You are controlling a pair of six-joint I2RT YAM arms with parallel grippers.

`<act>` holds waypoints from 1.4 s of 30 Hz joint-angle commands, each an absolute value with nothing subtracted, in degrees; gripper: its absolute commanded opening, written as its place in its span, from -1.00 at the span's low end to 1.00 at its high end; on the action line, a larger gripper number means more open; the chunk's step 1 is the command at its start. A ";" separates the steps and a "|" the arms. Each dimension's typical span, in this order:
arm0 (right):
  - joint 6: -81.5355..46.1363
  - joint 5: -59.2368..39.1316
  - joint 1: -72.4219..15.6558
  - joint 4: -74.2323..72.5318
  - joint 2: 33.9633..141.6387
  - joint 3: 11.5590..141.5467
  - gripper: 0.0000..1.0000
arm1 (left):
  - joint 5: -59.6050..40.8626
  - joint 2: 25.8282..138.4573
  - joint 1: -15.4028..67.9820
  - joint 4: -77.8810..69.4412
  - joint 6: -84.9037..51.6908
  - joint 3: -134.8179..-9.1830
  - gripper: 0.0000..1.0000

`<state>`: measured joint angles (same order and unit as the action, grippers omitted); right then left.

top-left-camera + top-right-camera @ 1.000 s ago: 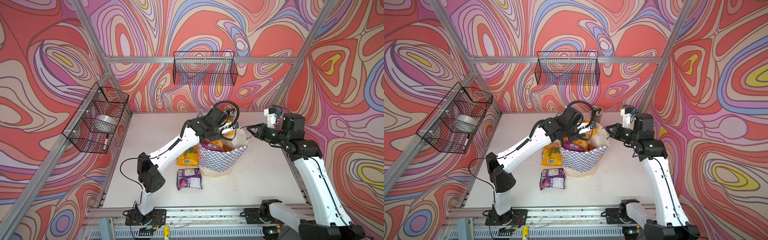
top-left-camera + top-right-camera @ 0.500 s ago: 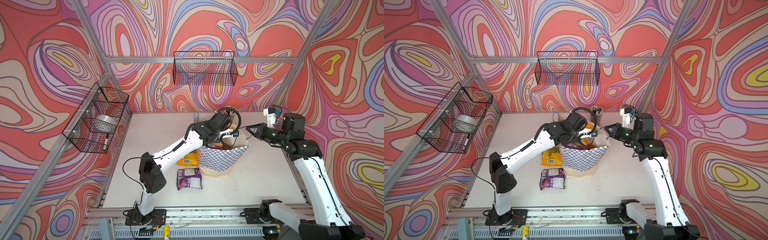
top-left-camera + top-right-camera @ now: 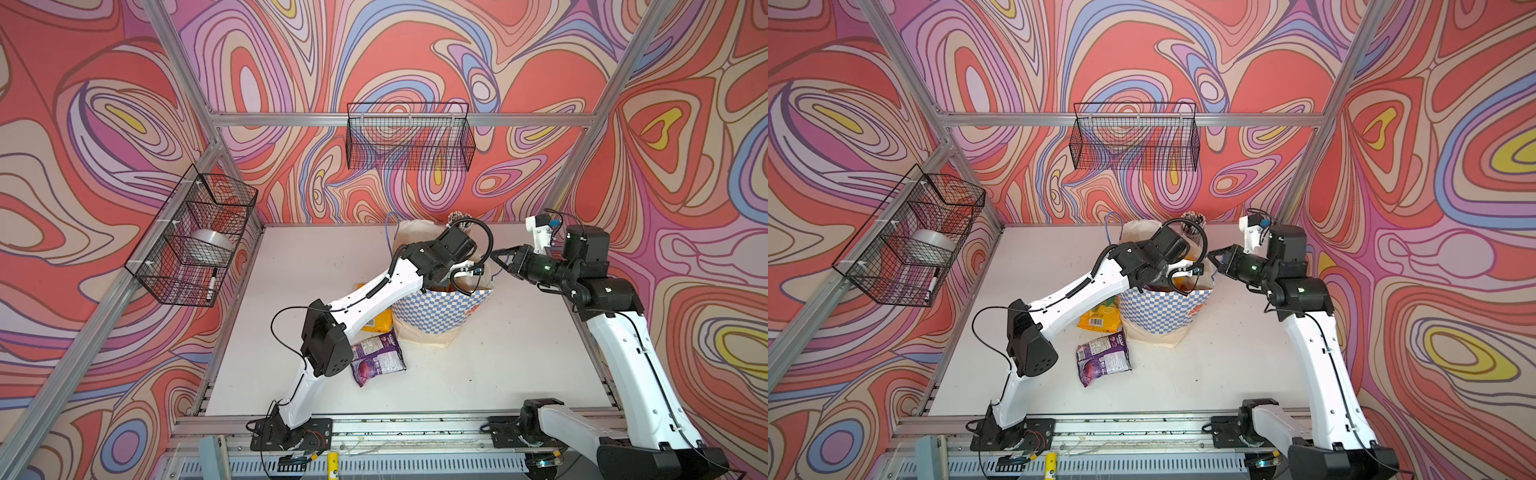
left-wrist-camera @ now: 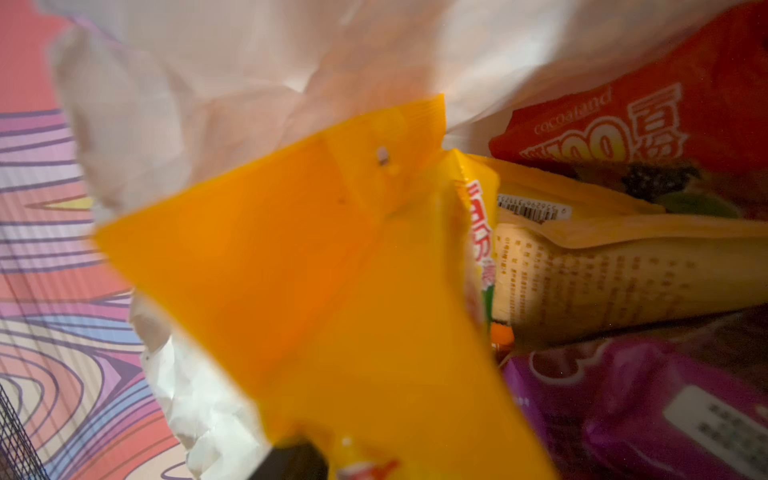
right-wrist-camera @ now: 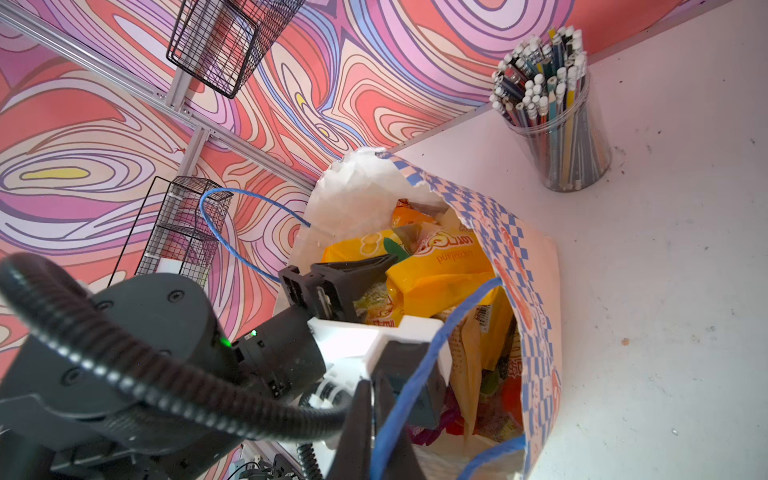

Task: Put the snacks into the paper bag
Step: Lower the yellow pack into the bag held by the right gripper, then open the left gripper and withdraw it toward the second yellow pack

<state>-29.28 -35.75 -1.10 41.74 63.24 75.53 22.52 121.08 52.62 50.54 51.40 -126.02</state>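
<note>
The blue-and-white checkered paper bag (image 3: 436, 311) (image 3: 1163, 309) stands mid-table. My right gripper (image 5: 372, 415) (image 3: 496, 259) is shut on its blue cord handle (image 5: 419, 365) at the rim. My left gripper (image 5: 382, 295) reaches down into the bag's mouth and stands open. A yellow packet (image 4: 332, 270) (image 5: 440, 274) lies against its black finger (image 5: 357, 268). Red (image 4: 644, 124), purple (image 4: 644, 407) and other yellow snacks lie inside. On the table beside the bag lie a yellow packet (image 3: 380, 322) (image 3: 1098, 318) and a purple one (image 3: 376, 361) (image 3: 1102, 361).
A clear jar of pencils (image 5: 557, 124) (image 3: 459, 218) stands behind the bag by the back wall. One black wire basket (image 3: 409, 137) hangs on the back wall. Another (image 3: 195, 237) on the left wall holds a tape roll and a marker.
My left gripper has pushed deeper into the bag with the yellow packet, and its jaws have opened. The right gripper has kept its hold on the handle.
</note>
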 commanded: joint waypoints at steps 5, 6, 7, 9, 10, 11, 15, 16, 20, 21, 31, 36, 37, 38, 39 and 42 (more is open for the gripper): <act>-30.12 -36.90 -1.38 39.05 63.40 76.19 -1.00 | 16.48 114.30 52.91 53.96 43.37 -133.64 0.97; -30.22 -36.84 -1.40 39.01 63.37 76.12 -1.00 | 14.65 113.45 52.92 54.22 42.52 -134.25 1.00; -30.18 -36.87 -1.39 39.02 63.37 76.27 -1.00 | 13.11 112.54 52.91 54.16 40.66 -134.46 1.00; -30.32 -36.83 -1.41 39.07 63.37 76.50 -1.00 | 9.96 110.04 52.91 53.46 37.98 -134.22 1.00; -30.31 -36.85 -1.41 39.06 63.37 76.68 -1.00 | 8.75 108.92 52.91 53.23 36.85 -134.21 1.00; -30.32 -36.87 -1.39 39.19 63.41 76.89 -1.00 | 7.47 107.64 52.91 52.89 35.43 -134.17 1.00; -30.32 -36.82 -1.41 39.28 63.54 77.51 -1.00 | 4.90 101.94 52.91 50.53 28.65 -132.39 1.00; -30.32 -36.77 -1.40 39.20 63.62 77.63 -1.00 | 5.09 100.66 52.95 49.88 26.55 -131.66 1.00; -30.12 -36.78 -1.41 38.82 64.06 77.78 -1.00 | 4.56 92.28 51.96 46.17 14.94 -124.38 1.00; -30.02 -36.82 -1.39 38.84 64.22 77.71 -1.00 | 4.12 89.69 51.18 45.18 11.27 -121.57 1.00; -27.62 -36.43 -1.41 39.11 65.37 77.63 -1.00 | -4.37 65.46 31.52 42.15 -14.15 -90.04 1.00; -26.87 -36.47 -1.38 39.15 65.35 76.70 -1.00 | -16.79 62.95 19.43 42.12 -20.76 -76.91 1.00; -26.96 -36.43 -1.41 38.97 65.31 76.42 -1.00 | -18.64 63.42 18.28 41.09 -21.48 -74.72 1.00; -27.11 -36.49 -1.41 38.76 65.23 76.08 -1.00 | -20.65 64.49 16.92 39.77 -22.27 -72.27 1.00; -27.24 -36.58 -1.41 38.64 65.15 75.77 -1.00 | -21.97 65.97 16.03 38.63 -23.34 -70.32 1.00; -27.42 -36.65 -1.37 38.67 64.74 75.32 -1.00 | -22.83 71.19 15.07 36.27 -24.17 -67.43 1.00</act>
<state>-28.12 -36.03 -1.10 39.62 65.21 76.12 -17.69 67.88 15.81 40.05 -20.38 -69.28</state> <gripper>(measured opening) 0.047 0.997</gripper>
